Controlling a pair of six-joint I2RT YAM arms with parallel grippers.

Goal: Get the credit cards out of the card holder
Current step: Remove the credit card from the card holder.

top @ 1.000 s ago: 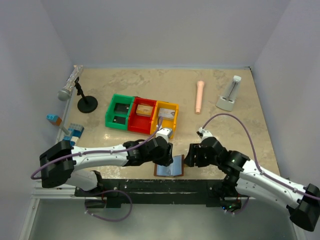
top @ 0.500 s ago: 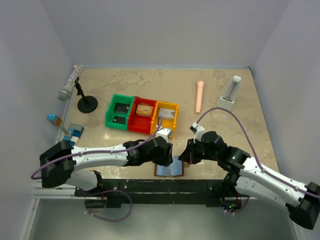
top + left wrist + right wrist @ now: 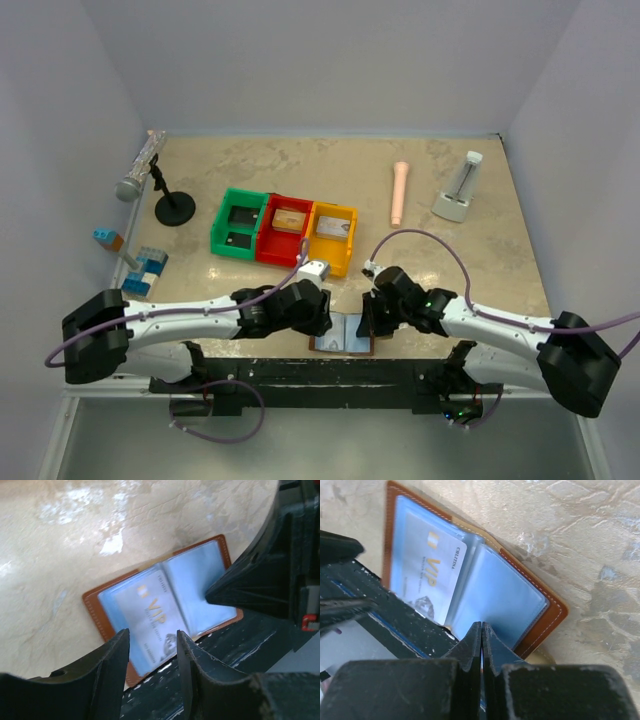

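The card holder (image 3: 343, 335) lies open at the table's near edge, brown rim around pale blue sleeves (image 3: 200, 587) (image 3: 517, 597). A pale VIP credit card (image 3: 150, 612) (image 3: 432, 572) sits in its left sleeve. My left gripper (image 3: 318, 318) (image 3: 152, 635) hovers open over the near edge of that card, with nothing between its fingers. My right gripper (image 3: 368, 322) (image 3: 481, 626) is shut, its joined tips resting on the holder's right sleeve; in the left wrist view it shows as a dark wedge (image 3: 225, 590).
Green (image 3: 239, 224), red (image 3: 287, 230) and yellow (image 3: 335, 238) bins stand in a row behind the holder; a card lies in the red and yellow ones. The black mounting rail (image 3: 330, 370) runs right at the holder's near side. A microphone stand (image 3: 172, 205), blocks (image 3: 148, 268), a pink stick (image 3: 399, 193) and a white stand (image 3: 458, 190) lie further off.
My right gripper has shut and swung left and down onto the holder's right half. The left arm has drawn back a little to the left, still open.
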